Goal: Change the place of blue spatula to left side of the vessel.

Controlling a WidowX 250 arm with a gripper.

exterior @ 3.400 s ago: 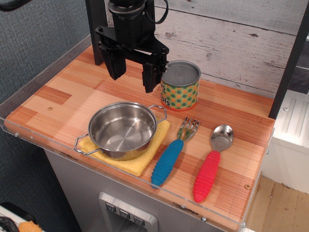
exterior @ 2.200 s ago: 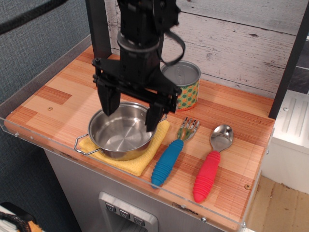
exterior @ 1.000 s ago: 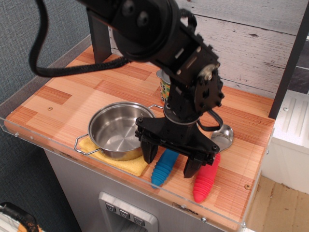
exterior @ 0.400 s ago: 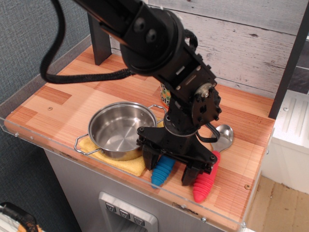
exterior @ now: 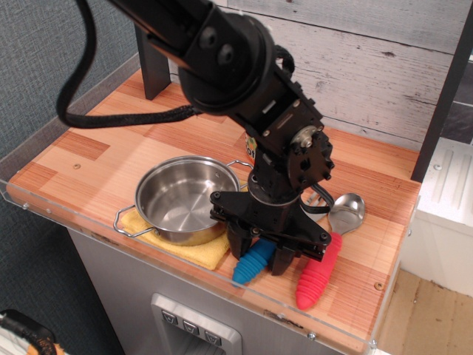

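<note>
The blue spatula (exterior: pixel 250 268) lies on the wooden counter to the right of the vessel (exterior: pixel 185 198), a shiny steel pot with two wire handles. Only the near end of its ribbed blue handle and part of the fork head show; the rest is hidden under the arm. My gripper (exterior: pixel 260 253) is down on the handle, one black finger on each side, closed against it. The spatula still rests on the counter.
A red-handled spoon (exterior: pixel 319 268) lies just right of the gripper, almost touching the right finger. A yellow cloth (exterior: pixel 198 250) lies under the pot. The tin can (exterior: pixel 250 150) behind is mostly hidden by the arm. A clear rim (exterior: pixel 148 259) edges the counter front.
The gripper came from the back, passed over the pot, dropped onto the blue handle, and its fingers have narrowed onto it since 0.4 s ago.
</note>
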